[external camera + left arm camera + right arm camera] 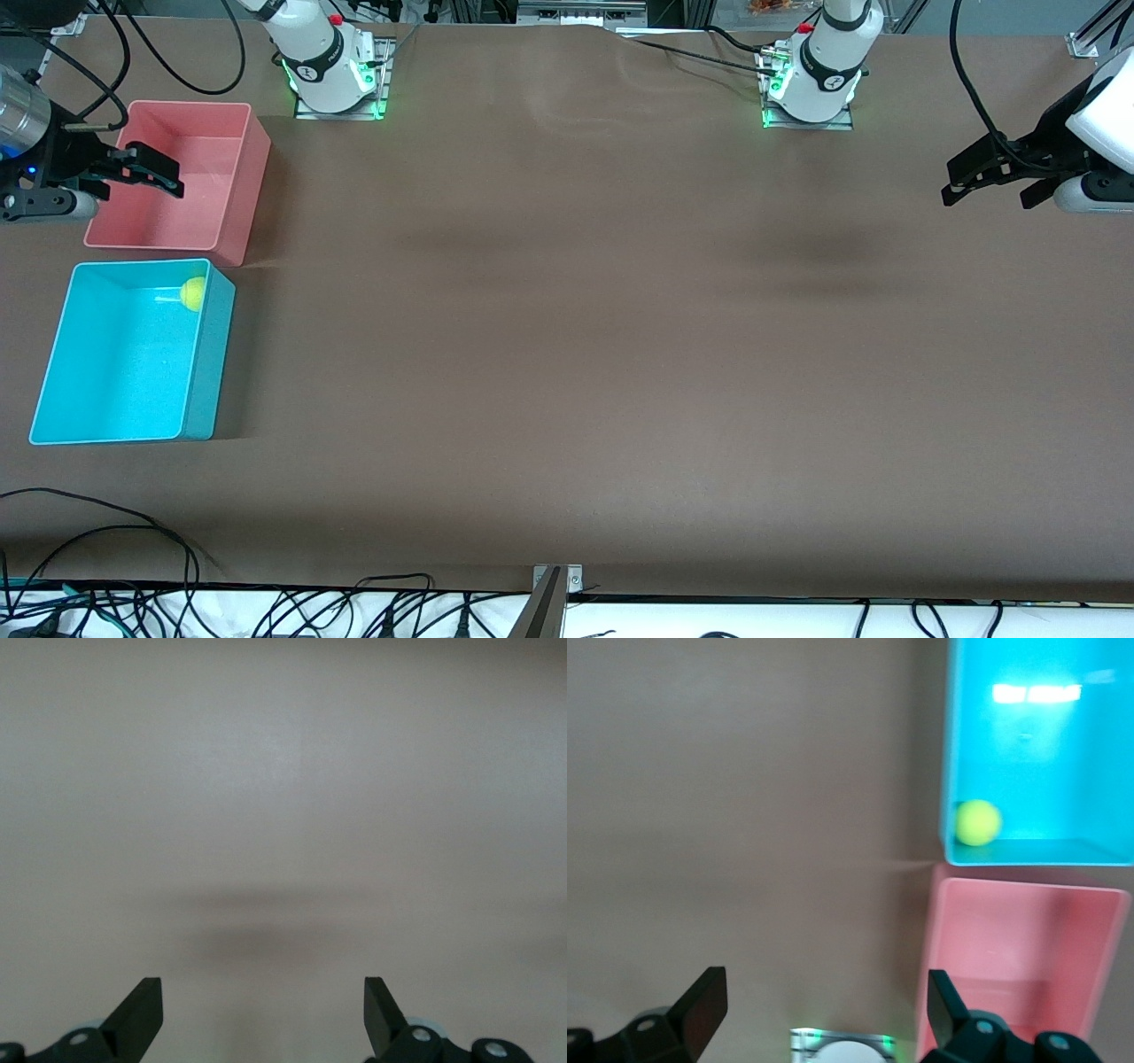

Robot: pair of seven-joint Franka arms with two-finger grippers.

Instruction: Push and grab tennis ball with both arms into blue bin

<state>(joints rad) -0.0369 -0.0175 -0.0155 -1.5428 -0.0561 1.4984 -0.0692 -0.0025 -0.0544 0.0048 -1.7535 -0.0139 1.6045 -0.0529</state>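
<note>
The tennis ball (193,293) lies inside the blue bin (209,372), in the corner next to the pink bin. The right wrist view also shows the ball (978,822) in the blue bin (949,744). My right gripper (164,173) is open and empty, up in the air over the pink bin; its jaws stand wide apart in the right wrist view (824,1005). My left gripper (985,190) is open and empty, held over the bare table at the left arm's end; its wrist view (263,1010) shows only table.
A pink-red bin (250,190) stands beside the blue bin, farther from the front camera; it also shows in the right wrist view (1010,948). Cables lie along the table's front edge. The right arm's green-lit base (842,1050) shows between the right jaws.
</note>
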